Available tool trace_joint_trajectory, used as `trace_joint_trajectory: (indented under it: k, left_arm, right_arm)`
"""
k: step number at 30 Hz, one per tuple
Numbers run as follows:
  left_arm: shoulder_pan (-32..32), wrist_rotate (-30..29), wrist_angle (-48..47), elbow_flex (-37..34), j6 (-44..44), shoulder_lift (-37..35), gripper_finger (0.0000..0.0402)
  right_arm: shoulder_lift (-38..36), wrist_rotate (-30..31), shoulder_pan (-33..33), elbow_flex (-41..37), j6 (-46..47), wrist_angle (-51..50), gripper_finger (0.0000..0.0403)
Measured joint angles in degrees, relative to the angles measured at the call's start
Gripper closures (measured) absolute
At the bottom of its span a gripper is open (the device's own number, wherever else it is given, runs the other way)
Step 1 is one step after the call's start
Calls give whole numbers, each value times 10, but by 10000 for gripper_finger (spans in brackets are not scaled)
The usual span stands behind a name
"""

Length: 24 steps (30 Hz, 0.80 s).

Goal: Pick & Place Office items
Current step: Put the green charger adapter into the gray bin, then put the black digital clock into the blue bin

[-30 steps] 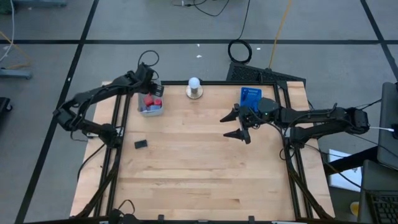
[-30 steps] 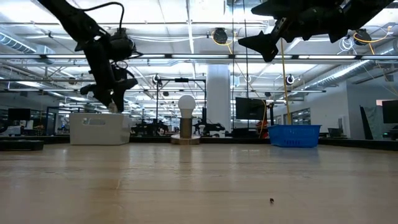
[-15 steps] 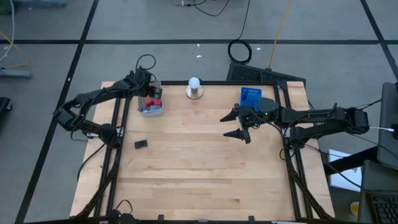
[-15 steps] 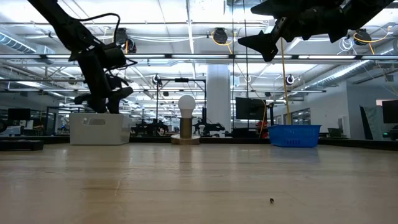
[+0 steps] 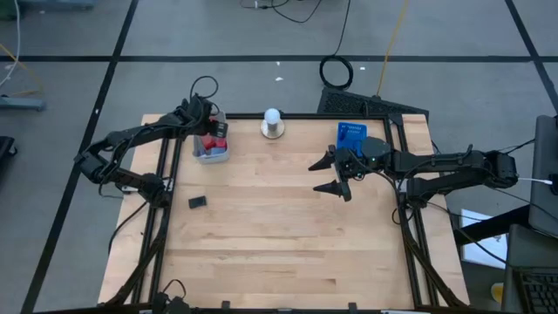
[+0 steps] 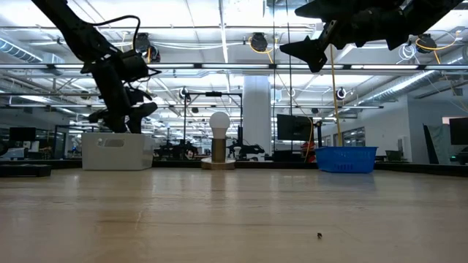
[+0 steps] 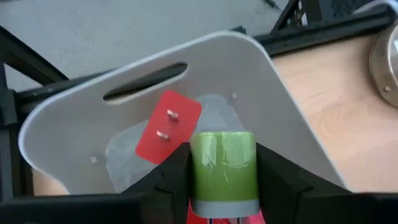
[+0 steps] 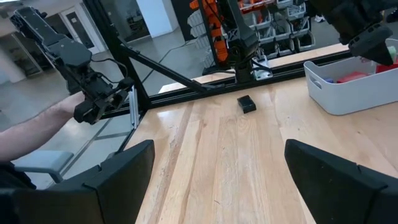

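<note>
Over the grey tray (image 7: 292,143), left gripper (image 7: 222,186) clamps green stick (image 7: 222,165).

Wood table (image 5: 279,227), grey tray (image 5: 212,153), blue tray (image 5: 352,134), white ball lamp (image 5: 273,123), black block (image 5: 198,201)

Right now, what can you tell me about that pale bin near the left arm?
The bin is a light grey, plastic-looking tub with rounded corners and a slot handle cut into one end wall. It sits upright on the table at its far left, beside the white ball. Inside lie red pieces, one a flat red plate with two metal prongs. The left gripper hangs just above it, shut on a green roll. Nothing but the table touches the bin's outside.
</note>
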Motion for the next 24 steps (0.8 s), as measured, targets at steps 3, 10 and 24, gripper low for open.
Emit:
trace_joint_trajectory:
  k: [3, 10, 24]
  left_arm:
    - [0, -14, 5, 0, 0, 0, 200]
    - [0, -23, 4, 0, 19, -1, 68]
    - [-13, 108, 2, 0, 82, -84, 37]
  right_arm:
    - [0, 0, 0, 0, 4, 0, 51]
    - [0, 0, 0, 0, 6, 0, 51]
    - [0, 0, 0, 0, 6, 0, 51]
